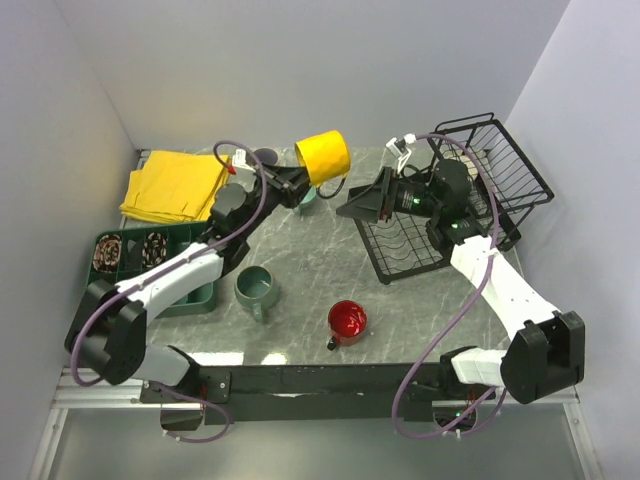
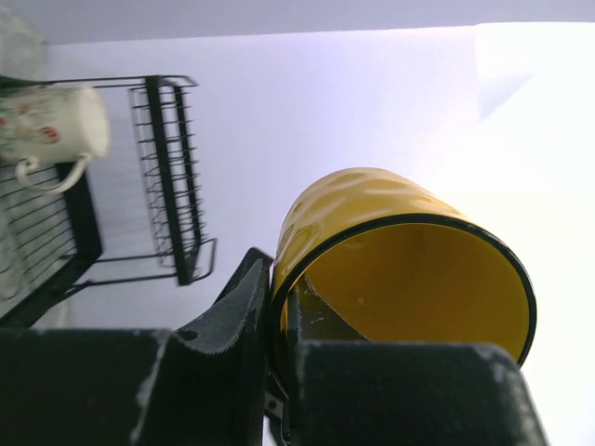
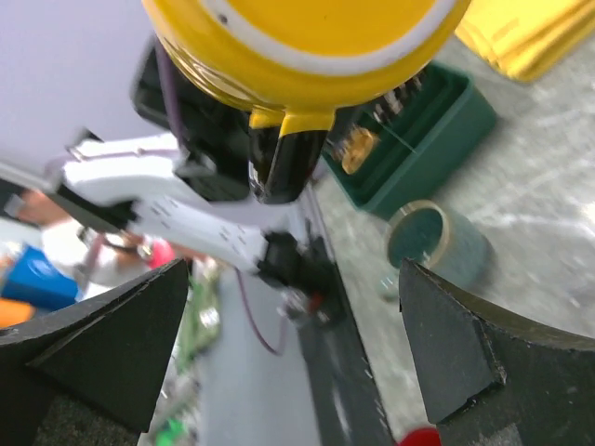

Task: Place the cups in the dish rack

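left jaws clamped on yellow mug (image 1: 322,157) rim, high above table (image 1: 300,255), right jaws apart

No legible text or labels anywhere.

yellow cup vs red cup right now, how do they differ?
The yellow cup is up in the air, its rim pinched by the left hand; the red cup stands free on the table. The yellow cup is tipped onto its side; the red cup is upright, mouth up. Shared: neither is in the dish rack yet.
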You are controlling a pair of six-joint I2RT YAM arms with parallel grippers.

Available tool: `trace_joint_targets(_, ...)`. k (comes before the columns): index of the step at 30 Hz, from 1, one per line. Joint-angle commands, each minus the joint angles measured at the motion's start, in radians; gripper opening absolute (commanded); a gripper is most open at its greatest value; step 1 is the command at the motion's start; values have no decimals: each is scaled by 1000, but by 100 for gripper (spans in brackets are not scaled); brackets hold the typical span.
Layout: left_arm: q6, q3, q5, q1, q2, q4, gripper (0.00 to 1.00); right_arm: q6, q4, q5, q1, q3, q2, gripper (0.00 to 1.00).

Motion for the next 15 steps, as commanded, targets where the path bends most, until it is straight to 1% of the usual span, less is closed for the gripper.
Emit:
trace_joint_targets(1,-87,111,-65,-41,30,235,1,283,267,41,11,19,-10,99)
trace_joint_targets(3,-91,129,-74,-56,55,250,1,331,317,54,13,25,0,98)
trace_joint_targets(5,-96,148,-72,-66,75,252,1,343,322,57,11,47,16,95)
trace_joint_targets(6,-96,154,-71,-72,81,250,1,345,321,54,13,58,20,90)
trace_joint_targets(8,-96,169,-71,-79,93,250,1,343,308,51,13,84,36,85)
trace_joint_targets(9,-96,171,-69,-84,95,246,1,347,310,49,13,87,37,81)
trace_joint_targets(11,-90,180,-69,-89,99,243,1,356,318,51,11,90,43,78)
trace_joint_targets(12,-90,181,-69,-93,99,235,1,365,325,51,13,91,46,74)
trace_joint_targets(15,-87,184,-69,-98,102,238,1,369,321,55,11,93,56,68)
